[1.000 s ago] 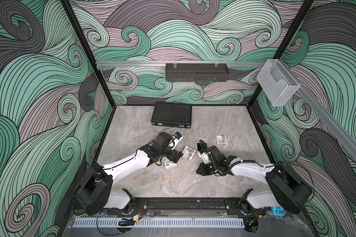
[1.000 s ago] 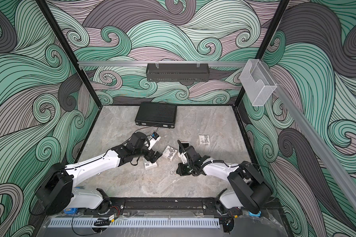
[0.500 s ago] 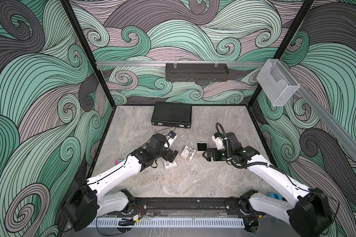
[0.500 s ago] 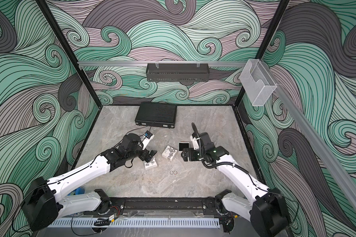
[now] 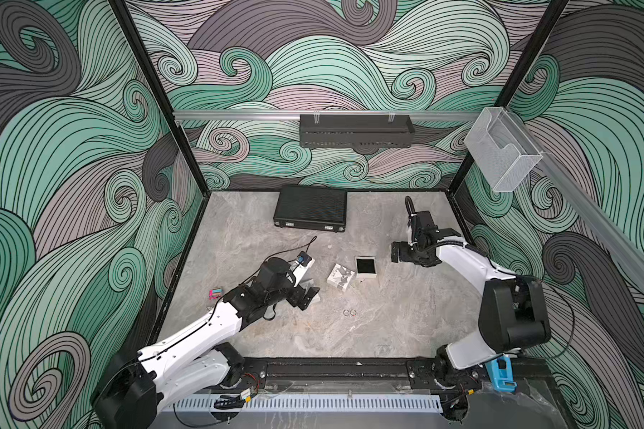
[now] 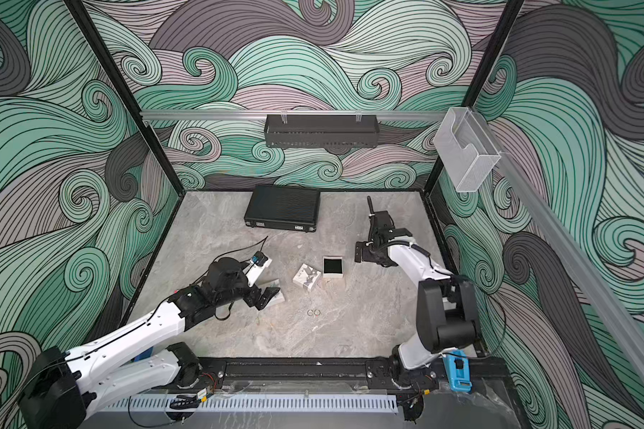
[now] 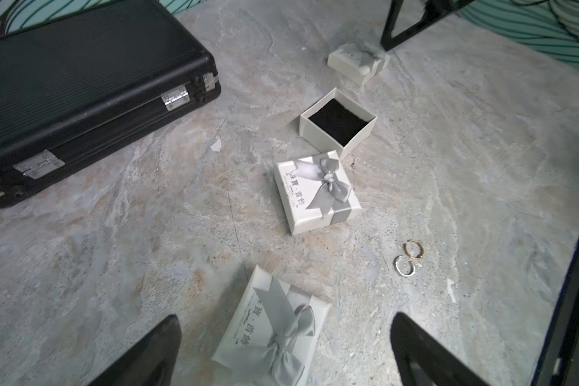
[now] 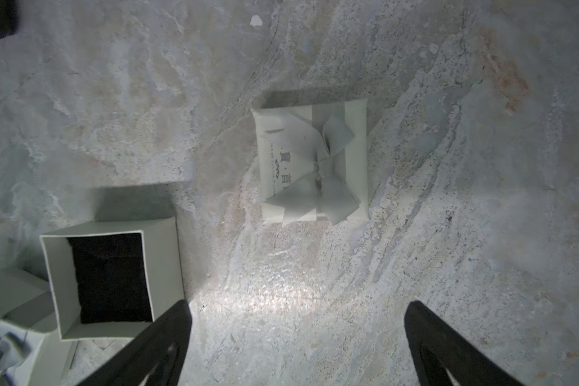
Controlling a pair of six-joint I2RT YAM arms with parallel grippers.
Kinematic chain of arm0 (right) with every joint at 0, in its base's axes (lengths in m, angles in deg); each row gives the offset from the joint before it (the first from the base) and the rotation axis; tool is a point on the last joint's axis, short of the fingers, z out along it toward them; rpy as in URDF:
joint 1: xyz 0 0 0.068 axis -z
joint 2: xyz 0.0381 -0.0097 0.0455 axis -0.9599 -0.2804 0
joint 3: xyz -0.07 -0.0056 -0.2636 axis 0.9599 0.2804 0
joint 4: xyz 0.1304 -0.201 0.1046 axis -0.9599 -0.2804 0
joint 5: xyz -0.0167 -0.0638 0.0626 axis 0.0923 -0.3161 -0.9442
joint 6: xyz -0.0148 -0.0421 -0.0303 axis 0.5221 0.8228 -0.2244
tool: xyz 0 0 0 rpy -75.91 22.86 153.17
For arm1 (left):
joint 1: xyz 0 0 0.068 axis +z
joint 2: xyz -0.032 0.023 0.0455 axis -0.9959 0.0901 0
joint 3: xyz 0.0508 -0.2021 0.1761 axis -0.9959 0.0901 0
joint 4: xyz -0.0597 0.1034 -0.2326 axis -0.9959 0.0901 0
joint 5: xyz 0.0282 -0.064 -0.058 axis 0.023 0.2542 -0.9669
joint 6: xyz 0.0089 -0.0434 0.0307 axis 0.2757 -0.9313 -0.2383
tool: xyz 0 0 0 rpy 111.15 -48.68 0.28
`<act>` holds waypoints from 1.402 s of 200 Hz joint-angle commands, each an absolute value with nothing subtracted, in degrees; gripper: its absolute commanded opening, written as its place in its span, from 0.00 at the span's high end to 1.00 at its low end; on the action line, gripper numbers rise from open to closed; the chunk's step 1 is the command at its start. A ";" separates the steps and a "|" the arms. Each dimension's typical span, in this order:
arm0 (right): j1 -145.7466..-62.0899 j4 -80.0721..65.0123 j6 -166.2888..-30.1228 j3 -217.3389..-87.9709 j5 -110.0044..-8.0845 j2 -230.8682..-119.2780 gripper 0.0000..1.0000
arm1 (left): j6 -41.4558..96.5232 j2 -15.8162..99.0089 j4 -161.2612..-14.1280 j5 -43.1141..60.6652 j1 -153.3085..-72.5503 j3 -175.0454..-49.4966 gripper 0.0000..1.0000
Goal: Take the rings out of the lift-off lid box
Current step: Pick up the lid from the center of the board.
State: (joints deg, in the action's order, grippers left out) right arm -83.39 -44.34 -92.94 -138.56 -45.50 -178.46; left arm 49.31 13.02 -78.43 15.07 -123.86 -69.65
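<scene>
Marble tabletop (image 5: 406, 327): rings (image 5: 350, 312) well off edges, apart from open box (image 5: 365, 267).

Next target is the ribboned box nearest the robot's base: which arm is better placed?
Left. The left fingers, open, straddle that ribboned box in the left wrist view; the right fingers, also open, hang beyond the open box, farther away.

We've got the left gripper (image 7: 284, 320) spread wide, ribboned white box (image 7: 271, 327) between its fingers (image 7: 147, 354). From there: open black-lined box (image 7: 338, 122) at 12 o'clock, two rings (image 7: 406, 258) at 1, black case (image 7: 81, 87) at 10.
</scene>
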 commanded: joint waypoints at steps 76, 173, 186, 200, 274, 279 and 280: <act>-81.18 -41.87 -89.46 -146.42 -43.91 -191.20 0.01 | 57.80 12.14 -92.72 18.33 -123.68 -64.36 0.01; -81.17 -41.01 -91.27 -150.52 -42.59 -197.25 0.11 | 56.00 15.21 -95.21 15.03 -123.68 -65.80 0.01; -81.20 -40.89 -91.71 -150.65 -42.04 -197.64 0.12 | 56.00 15.12 -94.89 14.94 -123.68 -65.88 0.01; -81.27 -41.20 -91.98 -151.02 -41.87 -197.99 0.13 | 56.00 15.03 -94.76 14.94 -123.68 -65.97 0.01; -81.52 -42.17 -94.00 -152.19 -41.29 -199.50 0.19 | 56.00 15.65 -94.46 14.76 -123.68 -66.50 0.01; -81.59 -42.26 -94.08 -152.32 -41.12 -199.57 0.20 | 56.00 15.65 -94.44 14.76 -123.68 -66.50 0.01; -81.61 -42.34 -94.09 -152.34 -41.09 -199.58 0.20 | 56.00 15.65 -94.42 14.76 -123.68 -66.50 0.01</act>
State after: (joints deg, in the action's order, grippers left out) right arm -81.40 -41.02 -92.88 -151.10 -42.47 -198.06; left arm 56.17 15.09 -94.15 15.79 -123.86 -64.03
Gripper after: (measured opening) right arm 0.814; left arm 0.986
